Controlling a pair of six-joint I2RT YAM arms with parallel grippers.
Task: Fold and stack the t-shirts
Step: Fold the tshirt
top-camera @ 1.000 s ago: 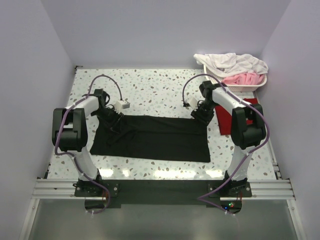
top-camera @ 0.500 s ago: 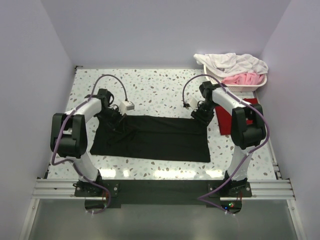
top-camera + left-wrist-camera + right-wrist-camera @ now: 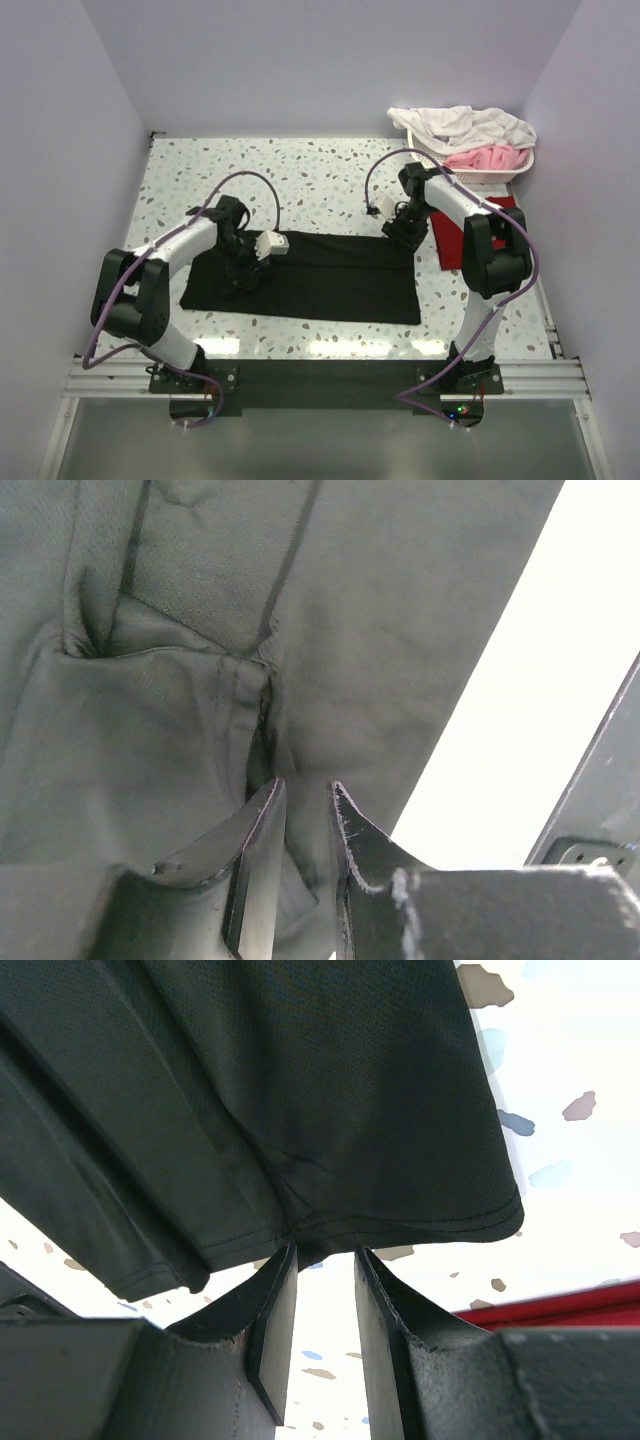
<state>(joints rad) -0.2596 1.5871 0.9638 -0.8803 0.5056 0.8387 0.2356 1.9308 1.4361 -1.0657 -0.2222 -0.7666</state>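
The black t-shirt point(image 3: 330, 275) lies as a wide band across the table's middle. My left gripper point(image 3: 243, 268) sits over its left part. In the left wrist view that gripper point(image 3: 300, 785) has its jaws close together, with a bunched fold of the black t-shirt point(image 3: 400, 600) between them. My right gripper point(image 3: 402, 230) is at the shirt's far right corner. There its tips point(image 3: 325, 1250) stand apart at the hem of the black t-shirt point(image 3: 300, 1080), and creases run toward them. The dark red t-shirt point(image 3: 447, 245) lies at the right, mostly hidden under the right arm. It shows as a red strip point(image 3: 570, 1305).
A white basket point(image 3: 522, 168) stands at the far right corner, holding a white cloth point(image 3: 460, 125) and a pink one point(image 3: 485, 158). Speckled tabletop point(image 3: 300, 175) stretches behind the shirt. Walls close in on the left, back and right.
My left arm has swung right and nearer, onto the shirt, and the shirt's far left corner has come inward with it. The right arm has stayed put.
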